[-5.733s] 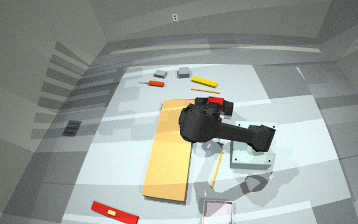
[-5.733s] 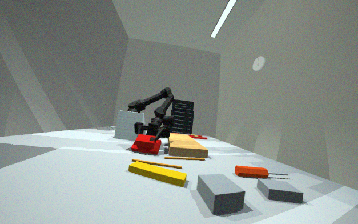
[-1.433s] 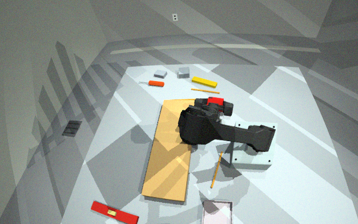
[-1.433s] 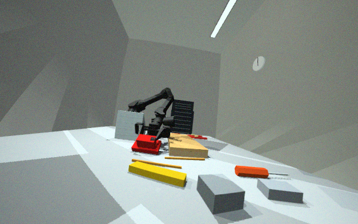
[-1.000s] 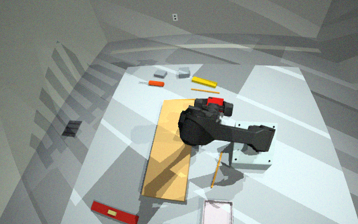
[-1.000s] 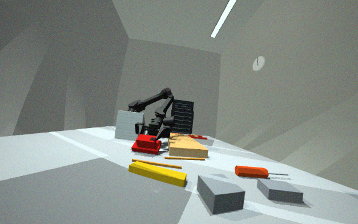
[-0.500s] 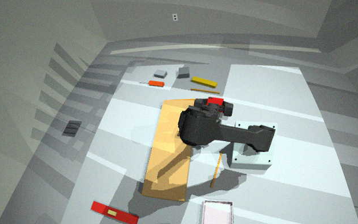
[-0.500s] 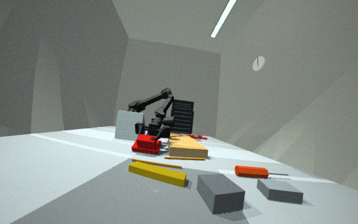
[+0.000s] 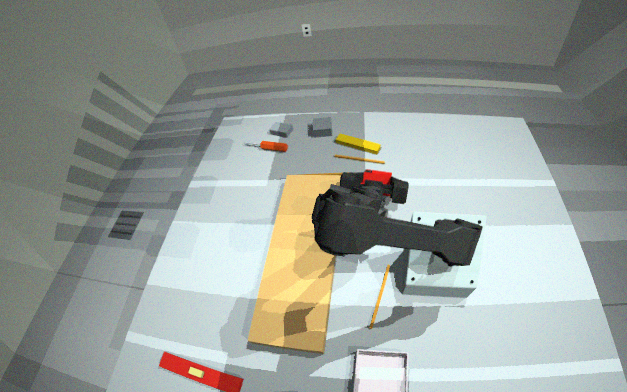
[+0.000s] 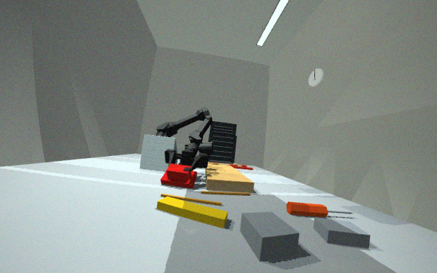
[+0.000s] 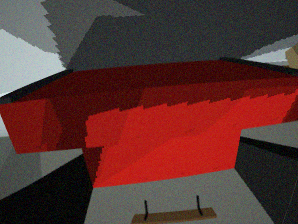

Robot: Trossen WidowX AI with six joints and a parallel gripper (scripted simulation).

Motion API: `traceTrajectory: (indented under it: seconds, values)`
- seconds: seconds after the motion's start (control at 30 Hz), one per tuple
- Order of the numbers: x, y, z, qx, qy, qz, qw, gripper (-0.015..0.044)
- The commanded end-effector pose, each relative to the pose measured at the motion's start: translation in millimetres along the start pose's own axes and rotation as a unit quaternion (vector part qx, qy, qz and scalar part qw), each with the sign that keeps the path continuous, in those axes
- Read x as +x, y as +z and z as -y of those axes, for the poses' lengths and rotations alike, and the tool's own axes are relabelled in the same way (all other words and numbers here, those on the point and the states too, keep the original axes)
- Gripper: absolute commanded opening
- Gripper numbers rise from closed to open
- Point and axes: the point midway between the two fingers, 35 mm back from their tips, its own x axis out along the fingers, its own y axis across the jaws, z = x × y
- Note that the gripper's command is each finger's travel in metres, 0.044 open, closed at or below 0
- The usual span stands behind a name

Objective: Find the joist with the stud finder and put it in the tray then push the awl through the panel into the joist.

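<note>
The red stud finder is at the far right corner of the wooden floor panel, beside it and at or just above the table. My gripper is shut on its raised middle part, with a dark finger against each side in the wrist view. The awl, with an orange handle and thin shaft, lies beyond the panel's far end. The tray is at the near edge of the top view. The joist is hidden.
A yellow bar, a thin orange stick and two grey blocks lie beyond the panel. Another stick lies near the arm's base block. A red level lies at the near left.
</note>
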Motion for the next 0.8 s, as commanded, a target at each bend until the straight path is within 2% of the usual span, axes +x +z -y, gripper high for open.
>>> traceTrajectory:
  seconds: [0.0,0.1,0.77]
  values:
    - [0.0,0.1,-0.1,0.0,0.0,0.0,1.0,0.0378]
    - [0.0,0.0,0.0,0.0,0.0,0.0,1.0,0.044]
    - [-6.8,0.0,0.4,0.0,0.0,0.0,1.0,0.044]
